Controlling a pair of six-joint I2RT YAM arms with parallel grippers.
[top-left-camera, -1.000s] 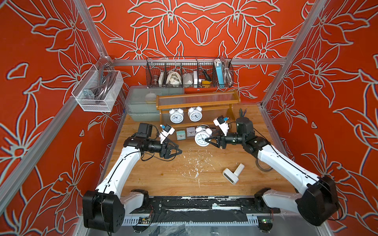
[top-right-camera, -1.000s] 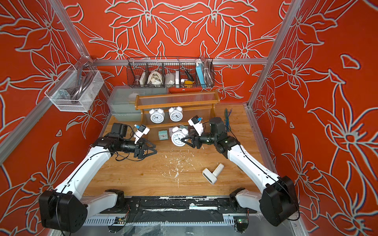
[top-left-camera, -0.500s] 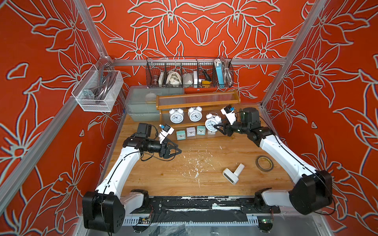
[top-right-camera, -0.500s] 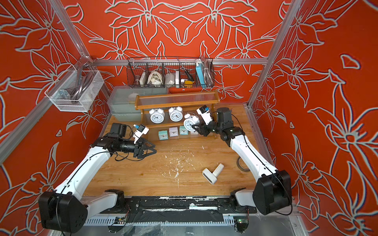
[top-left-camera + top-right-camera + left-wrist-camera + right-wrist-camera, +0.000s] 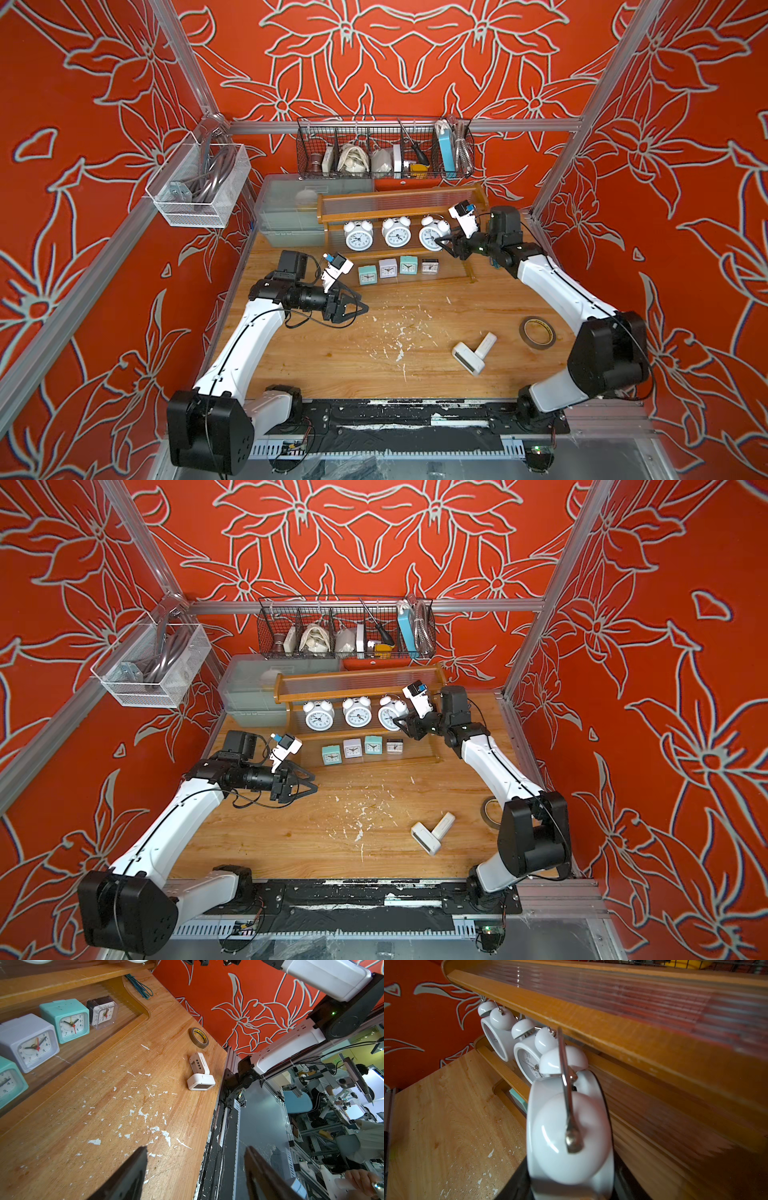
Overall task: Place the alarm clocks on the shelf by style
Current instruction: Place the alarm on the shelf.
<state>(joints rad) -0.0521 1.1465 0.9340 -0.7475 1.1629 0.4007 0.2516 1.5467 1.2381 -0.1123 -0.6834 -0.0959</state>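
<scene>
White round twin-bell alarm clock point(image 5: 430, 239) sits clamped in the right gripper point(image 5: 444, 246), 2 matching clocks point(image 5: 397, 234) just beyond its fingers; left gripper point(image 5: 361, 304) fingers spread, empty.

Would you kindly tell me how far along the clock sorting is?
Done: four square clocks line the bottom tier; two twin-bell clocks stand on the middle tier. In hand: the right hand grips the third twin-bell clock beside them. Left: two white digital clocks lie on the table; the top tier holds nothing; the left hand is open.
</scene>
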